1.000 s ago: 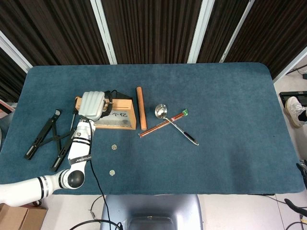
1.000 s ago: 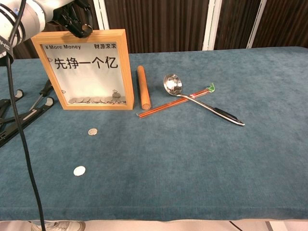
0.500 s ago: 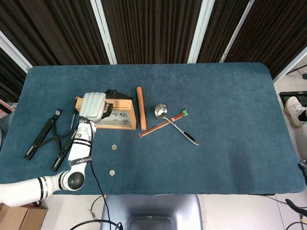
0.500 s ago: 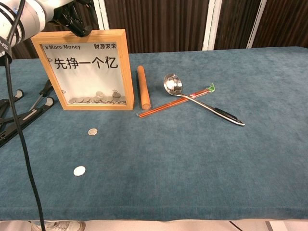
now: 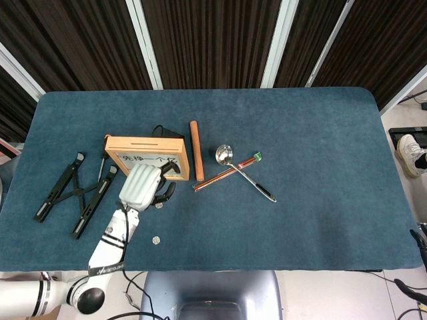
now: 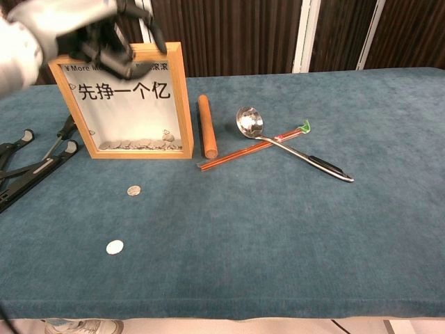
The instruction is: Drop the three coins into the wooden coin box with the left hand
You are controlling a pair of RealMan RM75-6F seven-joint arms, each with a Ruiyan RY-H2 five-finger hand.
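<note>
Coins lay in two spots on the blue table (image 6: 292,229): one coin (image 6: 134,190) near the wooden coin box (image 6: 182,97), another coin (image 6: 115,247) closer to the front edge, well apart from it. More coins sat inside the box, along the bottom. Left hand (image 5: 142,186) hovered in front of the box, blurred, fingers spread and holding nothing. Right hand was at the right edge of sight.

Teal-blue felt on the counter (image 6: 278,229), light wood frame on the coin box (image 6: 186,97) with black lettering, two silvery coins (image 6: 133,190), orange-brown stick (image 6: 206,125), pale grey hand (image 5: 142,187).
</note>
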